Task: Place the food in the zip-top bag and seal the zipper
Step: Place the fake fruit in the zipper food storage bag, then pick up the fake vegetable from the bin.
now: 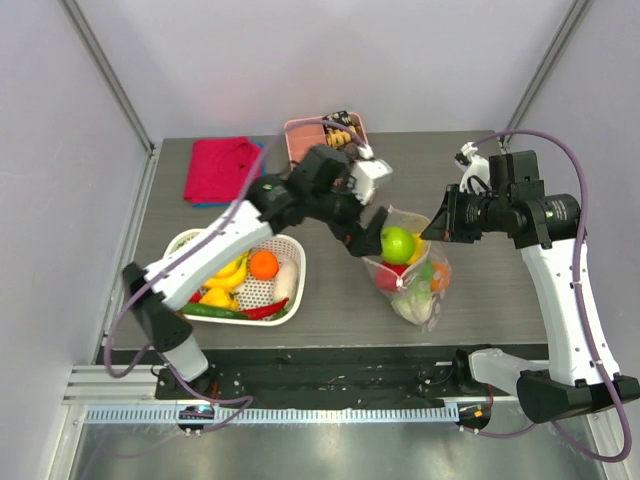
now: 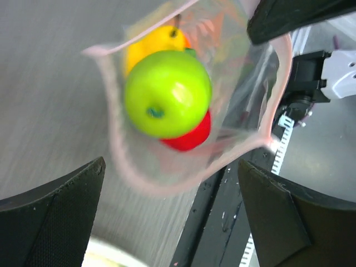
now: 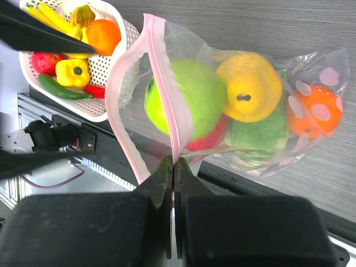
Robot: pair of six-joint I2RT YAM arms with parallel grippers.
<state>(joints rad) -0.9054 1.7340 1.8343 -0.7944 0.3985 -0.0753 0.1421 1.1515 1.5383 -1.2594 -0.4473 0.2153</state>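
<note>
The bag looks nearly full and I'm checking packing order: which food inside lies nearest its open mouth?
The green apple, at the bag rim; the red fruit, yellow pepper and orange lie deeper.

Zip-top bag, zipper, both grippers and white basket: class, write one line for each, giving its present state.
zip-top bag: mouth open, green apple uppermost inside.
zipper: unsealed, its two sides apart.
left gripper: open, empty, over the bag's mouth.
right gripper: shut on the zipper.
white basket: partly full, an orange among its contents.
</note>
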